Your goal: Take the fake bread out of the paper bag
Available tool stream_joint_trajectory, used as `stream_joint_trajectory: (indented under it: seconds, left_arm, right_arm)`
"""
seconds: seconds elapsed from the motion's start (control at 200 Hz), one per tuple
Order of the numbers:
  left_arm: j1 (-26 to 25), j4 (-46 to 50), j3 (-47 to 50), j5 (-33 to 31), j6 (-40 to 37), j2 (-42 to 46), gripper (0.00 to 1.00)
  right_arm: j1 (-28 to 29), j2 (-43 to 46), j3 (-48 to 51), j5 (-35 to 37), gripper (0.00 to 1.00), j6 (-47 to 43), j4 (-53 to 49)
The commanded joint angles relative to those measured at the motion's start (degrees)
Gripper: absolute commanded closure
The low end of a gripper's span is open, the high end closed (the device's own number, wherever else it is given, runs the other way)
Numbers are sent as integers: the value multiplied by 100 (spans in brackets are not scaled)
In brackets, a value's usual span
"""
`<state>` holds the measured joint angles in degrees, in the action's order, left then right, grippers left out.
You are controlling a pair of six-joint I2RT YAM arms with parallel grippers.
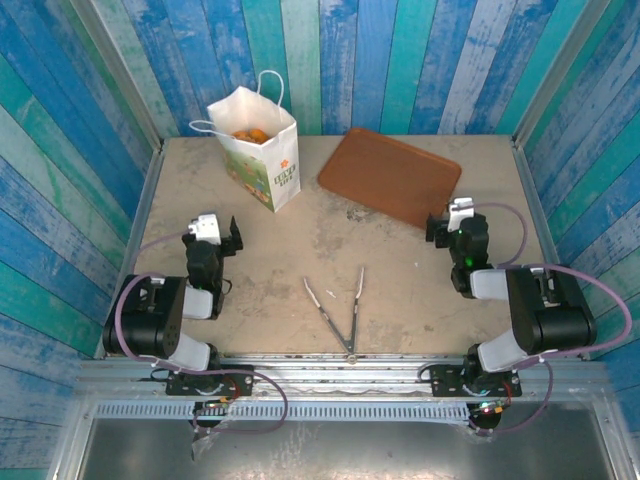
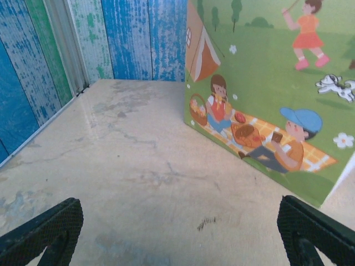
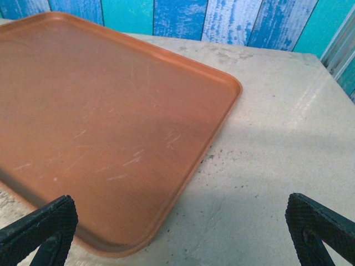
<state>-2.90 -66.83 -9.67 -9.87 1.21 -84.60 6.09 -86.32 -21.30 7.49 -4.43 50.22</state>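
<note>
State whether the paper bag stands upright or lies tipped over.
Upright. The paper bag stands on its base, mouth open upward, handles raised, with bread visible inside.

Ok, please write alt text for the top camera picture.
A white paper bag holding toy bread stands far left on the table, beside a brown tray. The left pincer and right pincer are open near the front, metal tongs between them.

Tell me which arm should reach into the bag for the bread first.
Left. The paper bag with the fake bread stands far left, just ahead of the left arm, whose open jaws face its printed side. The right arm faces the tray, farther from the bag.
</note>
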Motion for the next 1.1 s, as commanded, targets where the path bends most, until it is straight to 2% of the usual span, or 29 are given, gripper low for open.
stream_joint_trajectory:
  seconds: [0.0,0.085,0.135,0.21,0.296,0.366,0.411,0.456,0.486,0.556,0.631,0.716,0.776,0.841,0.937,1.097]
  left_arm:
    - [-27,-573,215,191,-173,274,6]
    - [-29,-340,233,171,-161,570,6]
    - [-34,56,167,132,-123,857,6]
    - [-27,959,-20,-98,182,1396,6]
    - [-6,1783,-79,-565,1031,2020,6]
    - [0,2278,-89,-800,1227,2607,6]
    - [-5,2922,-216,-1279,1705,2993,6]
    - [-1,3780,-452,-1858,2767,3325,6]
    - [7,4307,-575,-1979,3283,3494,6]
    - [6,4739,-647,-1337,3434,3845,6]
    - [8,4704,-480,-525,3738,4195,6]
    - [8,4949,-406,27,4106,4493,6]
    - [8,5139,-415,359,4144,4628,6]
    - [8,5279,-413,557,4280,4723,6]
    - [8,5344,-425,667,4503,4812,6]
    - [8,5464,-528,826,4532,5011,6]
  right_arm:
    - [67,213,253,-227,0,-249,359]
    - [90,500,398,-386,0,-359,369]
    - [96,827,359,-363,0,-320,31]
    - [89,1469,-251,-328,0,42,-1907]
    - [97,1811,-752,-256,0,345,-3312]
    - [99,2062,-1236,-165,0,878,-4470]
    - [94,2211,-1546,-435,0,1241,-5147]
    - [81,2334,-1752,-813,0,1577,-5648]
    - [85,2389,-1843,-1051,0,1855,-5867]
    - [51,2485,-1852,-2454,0,1980,-5923]
    - [91,2564,-1783,-3849,0,2126,-5804]
    - [262,2644,-1658,-4382,1,2492,-5670]
    - [606,2705,-1665,-4291,2,2479,-5849]
    - [1161,2710,-1735,-3838,3,2341,-6252]
    - [1887,2573,-1815,-3433,5,2276,-6630]
    - [3508,2112,-2051,-2505,4,2494,-7010]
